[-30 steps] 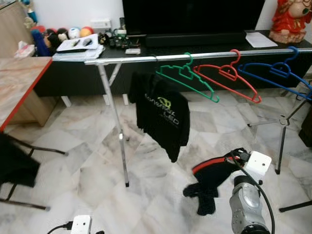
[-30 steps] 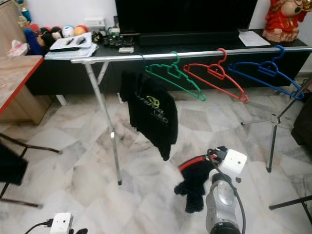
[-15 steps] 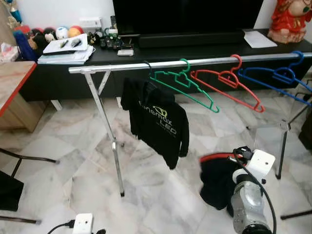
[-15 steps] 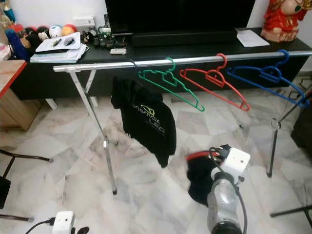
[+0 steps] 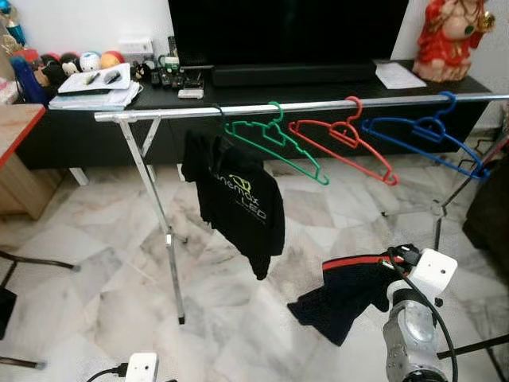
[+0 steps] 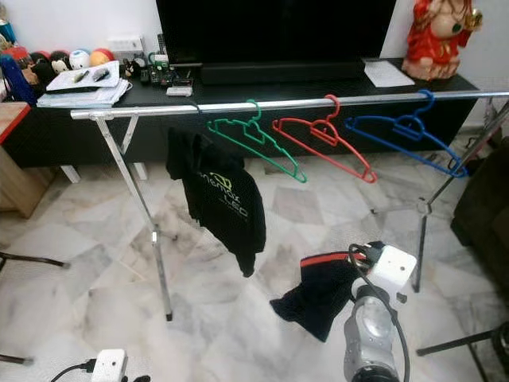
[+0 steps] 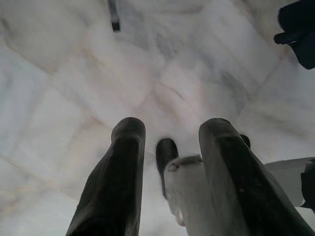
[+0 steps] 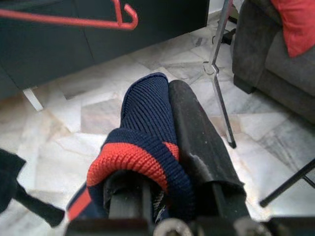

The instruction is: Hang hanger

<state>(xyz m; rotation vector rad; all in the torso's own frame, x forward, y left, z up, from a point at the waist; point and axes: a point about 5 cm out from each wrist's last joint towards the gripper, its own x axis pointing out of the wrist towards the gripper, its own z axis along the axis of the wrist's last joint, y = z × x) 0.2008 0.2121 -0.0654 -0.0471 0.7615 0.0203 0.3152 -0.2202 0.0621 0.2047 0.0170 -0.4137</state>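
Observation:
A silver rail crosses the room on a folding stand. On it hang a green hanger, a red hanger and a blue hanger, all bare, with a black hoodie to their left. My right gripper is low at the front right, below the red and blue hangers. It is shut on a navy garment with a red band, which wraps one finger and trails down to the left. My left gripper hangs idle over the marble floor, fingers open.
A black TV console runs behind the rail, with a red figurine, papers and balls on top. The stand's legs reach the floor left and right. A wooden table is at the left, a dark sofa at the right.
The camera has shifted, so the rack sits further left in view. The navy garment in my right gripper has swung from a bunched lump to trailing out leftward.

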